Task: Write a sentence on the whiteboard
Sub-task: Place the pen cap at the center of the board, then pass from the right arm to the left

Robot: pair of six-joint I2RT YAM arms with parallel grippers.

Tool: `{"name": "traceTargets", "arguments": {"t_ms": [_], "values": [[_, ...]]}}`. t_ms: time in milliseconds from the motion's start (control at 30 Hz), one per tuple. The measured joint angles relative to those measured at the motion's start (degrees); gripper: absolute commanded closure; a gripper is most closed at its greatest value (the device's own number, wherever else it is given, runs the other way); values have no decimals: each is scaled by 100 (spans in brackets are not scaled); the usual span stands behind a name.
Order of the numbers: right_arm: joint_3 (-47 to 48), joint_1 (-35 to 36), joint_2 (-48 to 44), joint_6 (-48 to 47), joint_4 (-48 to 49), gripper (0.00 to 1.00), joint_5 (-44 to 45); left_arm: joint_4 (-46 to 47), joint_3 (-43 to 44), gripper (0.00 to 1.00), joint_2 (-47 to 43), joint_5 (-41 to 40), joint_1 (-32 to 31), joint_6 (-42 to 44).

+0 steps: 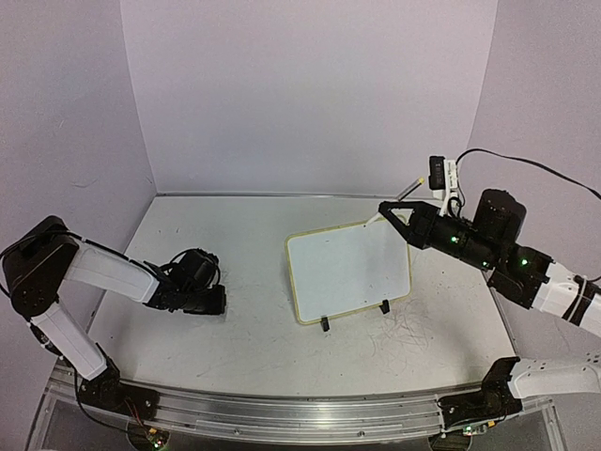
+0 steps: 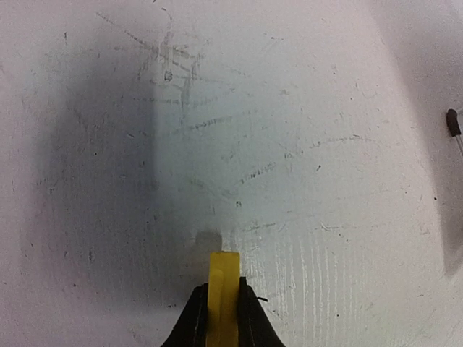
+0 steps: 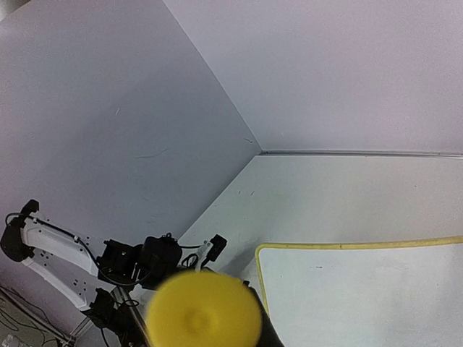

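Note:
The whiteboard (image 1: 347,272) stands tilted on two black clip feet (image 1: 325,324) at mid-table, its yellow-green rim (image 3: 347,246) showing in the right wrist view. Its face is blank, and no sentence shows on it. My right gripper (image 1: 387,212) hovers at the board's far right corner. It is shut on what looks like a yellow marker (image 3: 204,312), seen end-on and blurred. My left gripper (image 1: 214,301) sits low over the table, left of the board and apart from it. It (image 2: 222,289) is shut on a small yellow piece (image 2: 223,271), which pokes out past the fingertips.
The tabletop (image 1: 235,348) is scuffed with grey scribbles (image 2: 181,79). Pale walls close in the back and sides, and a metal rail (image 1: 282,413) runs along the near edge. A small dark thing (image 2: 453,121) sits at the right edge of the left wrist view.

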Motion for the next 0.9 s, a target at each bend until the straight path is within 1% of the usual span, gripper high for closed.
{"name": "traceTargets", "arguments": {"t_ms": [133,300,433,467,533,667,733,800,900], "values": [[-15,0,97,-109,172,100,61,90,-96,62,-81,-50,0,25],[-13,0,382,-432,338,100,181,-104,-99,50,-201,-100,2,138],[-7,0,653,-903,334,100,362,-507,-7,39,-337,-147,4,210],[0,0,676,-1050,328,100,397,-649,62,35,-372,-163,4,229],[50,0,683,-1363,291,100,457,-877,216,24,-487,-198,4,271],[164,0,639,-1930,227,100,582,-1152,513,9,-894,-193,5,326],[149,0,581,-2150,172,100,646,-1157,579,5,-1167,-41,27,413],[104,0,550,-2323,160,100,647,-1065,572,3,-1453,274,88,518],[-28,0,552,-2493,175,100,487,-467,316,2,-1910,1234,424,650]]}}
